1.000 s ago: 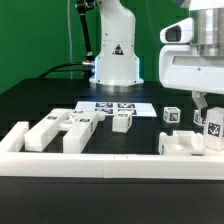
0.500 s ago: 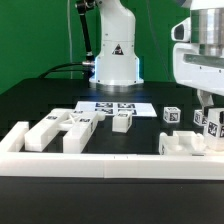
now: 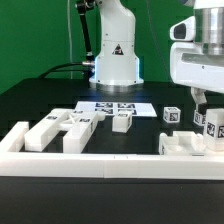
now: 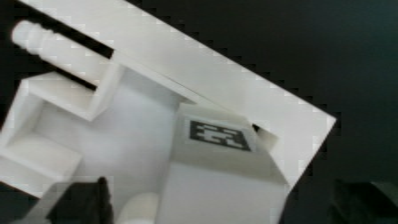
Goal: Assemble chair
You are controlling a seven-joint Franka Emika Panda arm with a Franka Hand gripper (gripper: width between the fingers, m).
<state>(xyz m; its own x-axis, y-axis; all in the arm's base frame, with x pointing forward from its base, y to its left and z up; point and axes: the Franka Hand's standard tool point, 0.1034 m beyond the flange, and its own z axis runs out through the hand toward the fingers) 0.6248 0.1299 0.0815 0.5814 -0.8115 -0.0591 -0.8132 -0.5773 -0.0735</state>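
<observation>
Tool (image 3: 200, 103) spread above chair part (image 3: 181, 144) beside border rail (image 3: 100, 166).

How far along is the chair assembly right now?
Done: only a tagged post looks set in the large piece on the right, not yet fully screwed in; the loose pieces on the exterior view's left and a small block mid-table look unattached. In hand: the claw hangs over the large piece on that view's right; grip unclear. Left: finishing the post's screwing, then joining the other parts.

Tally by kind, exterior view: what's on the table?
small tagged blocks: 3
larger white chair parts: 4, left cluster overlaps, so approximate
marker board: 1
border rail: 1
total: 9
</observation>
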